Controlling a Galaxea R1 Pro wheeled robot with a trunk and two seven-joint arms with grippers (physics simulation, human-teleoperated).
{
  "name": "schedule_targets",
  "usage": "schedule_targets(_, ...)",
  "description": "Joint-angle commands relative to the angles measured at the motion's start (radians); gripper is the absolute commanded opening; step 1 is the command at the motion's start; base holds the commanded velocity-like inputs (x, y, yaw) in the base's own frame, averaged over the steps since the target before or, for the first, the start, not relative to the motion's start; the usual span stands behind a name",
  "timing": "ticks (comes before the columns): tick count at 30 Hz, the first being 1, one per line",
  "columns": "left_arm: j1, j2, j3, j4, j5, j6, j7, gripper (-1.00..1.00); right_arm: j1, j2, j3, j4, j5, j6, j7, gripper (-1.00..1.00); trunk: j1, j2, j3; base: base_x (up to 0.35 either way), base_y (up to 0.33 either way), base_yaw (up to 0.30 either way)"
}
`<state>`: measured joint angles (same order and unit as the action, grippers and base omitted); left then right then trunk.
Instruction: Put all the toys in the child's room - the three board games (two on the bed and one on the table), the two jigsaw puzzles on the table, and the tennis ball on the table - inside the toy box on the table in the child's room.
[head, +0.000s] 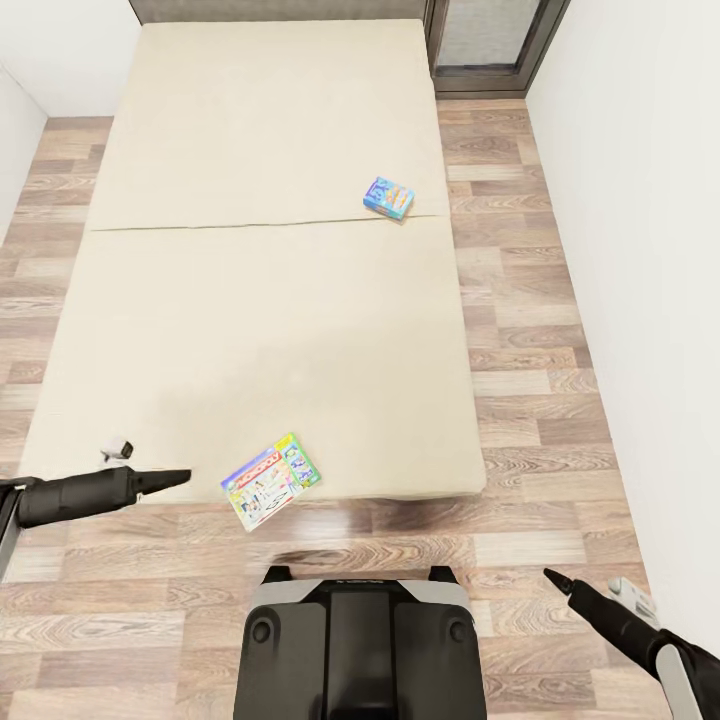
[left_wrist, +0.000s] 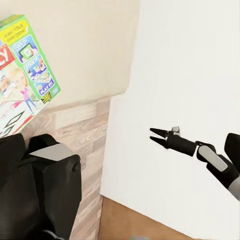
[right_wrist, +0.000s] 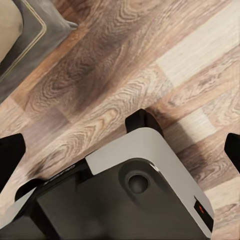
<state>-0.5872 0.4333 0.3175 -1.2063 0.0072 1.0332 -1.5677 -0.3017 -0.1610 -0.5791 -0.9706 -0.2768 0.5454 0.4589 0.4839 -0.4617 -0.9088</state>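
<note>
A wide beige bed (head: 260, 320) lies ahead of me. One board game, a small blue box (head: 389, 198), rests far up the mattress near its right side. A second board game, a bright green, yellow and red box (head: 271, 481) (left_wrist: 27, 65), lies flat at the foot edge and hangs slightly over it. My left gripper (head: 183, 475) hovers just left of that box without touching it, empty, and looks open. Low on the right, over the floor, my right gripper (head: 550, 576) (left_wrist: 156, 136) is open and empty, its fingers (right_wrist: 10, 157) standing wide apart.
My own base (head: 360, 640) stands on the wood floor just short of the bed's foot. A white wall (head: 640, 250) runs along the right, with a floor strip (head: 510, 300) between it and the bed. A dark-framed door (head: 490, 40) stands at the back right.
</note>
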Motion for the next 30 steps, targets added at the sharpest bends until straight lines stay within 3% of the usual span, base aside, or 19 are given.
schedule_targets(1, 0.014, 0.002, 0.018, -0.001, 0.001, 0.010, -0.003, 1.00, 0.000, 0.000, -0.003, -0.001, -0.006, 0.008, 0.013, 1.00, 0.001, -0.001, -0.001, 0.000, 0.000, 0.000)
schedule_targets(4, 0.059, 0.005, 0.075, -0.004, 0.012, 0.009, -0.003, 1.00, 0.000, -0.002, -0.006, -0.001, -0.006, 0.008, 0.053, 1.00, 0.001, -0.001, -0.001, 0.000, 0.000, 0.000)
schedule_targets(8, 0.094, 0.006, 0.103, -0.006, 0.036, 0.006, -0.003, 1.00, 0.000, -0.004, -0.007, -0.001, -0.007, 0.008, 0.094, 1.00, 0.001, -0.001, -0.001, 0.000, 0.000, 0.000)
schedule_targets(9, 0.125, 0.008, 0.117, -0.007, 0.063, -0.004, -0.003, 1.00, 0.000, -0.006, -0.009, -0.001, -0.007, 0.009, 0.134, 1.00, 0.001, -0.001, -0.001, 0.000, 0.000, 0.000)
schedule_targets(22, 0.218, 0.010, 0.130, -0.007, 0.153, -0.018, -0.003, 1.00, -0.001, -0.006, -0.010, 0.000, -0.007, 0.009, 0.185, 1.00, 0.001, -0.001, -0.001, 0.000, 0.000, 0.000)
schedule_targets(30, 0.236, 0.011, 0.131, -0.007, 0.170, -0.020, -0.003, 1.00, -0.001, -0.006, -0.009, 0.000, -0.007, 0.008, 0.193, 1.00, 0.001, -0.001, 0.005, 0.000, 0.000, 0.000)
